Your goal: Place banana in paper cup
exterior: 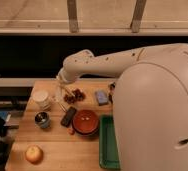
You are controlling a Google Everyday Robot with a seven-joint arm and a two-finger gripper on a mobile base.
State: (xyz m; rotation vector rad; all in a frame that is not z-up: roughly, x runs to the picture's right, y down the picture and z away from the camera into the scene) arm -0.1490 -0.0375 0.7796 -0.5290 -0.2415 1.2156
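Gripper (pixel 62 93) hovers with the paper cup (pixel 41 98) just beside it. Banana (pixel 57 96) seems to dangle below. I can't tell if it's clamped, but I'm guessing it's lining up the drop.

We see the short white paper cup (pixel 41 98) standing upright with its wide round rim facing up, at the far left of the wooden desk (pixel 62 146). Just right of it we make out the slim, pale yellow-cream banana (pixel 58 97), its loose peel strips splayed downward. It sits right at the robot's hand (pixel 63 91), which is low over the desk beside the cup. We cannot tell whether the banana touches the cup or the desk.
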